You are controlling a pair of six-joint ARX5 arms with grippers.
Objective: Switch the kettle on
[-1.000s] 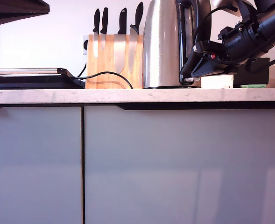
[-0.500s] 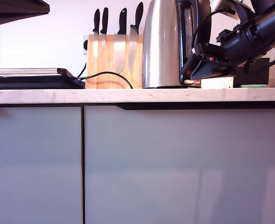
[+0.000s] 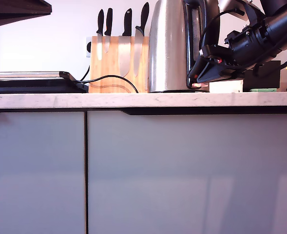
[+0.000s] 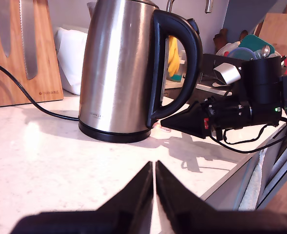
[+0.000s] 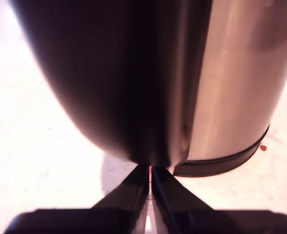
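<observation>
The kettle (image 3: 168,46) stands on the table (image 3: 133,100) in the upper centre-right of the exterior view, just beside a knife block (image 3: 118,63). My second pincer (image 3: 200,80) is closed empty, its tips at the foot of the handle (image 4: 182,63), where a reddish glow (image 3: 198,85) shows. My first pincer (image 4: 154,183) is also closed and empty, well back over bare table in the first wrist view.

One kettle (image 3: 170,46) stands on the bench (image 3: 60,100). One wooden knife block (image 3: 118,66) carries four black-handled knives (image 3: 127,41). One black cable (image 3: 111,78) runs across the bench. Two cabinet doors (image 3: 192,170) show below. Two claws: my first gripper (image 4: 154,190) and my second gripper (image 5: 150,195). Behind, possibly one dish rack (image 4: 245,51), too cluttered to count its contents.
</observation>
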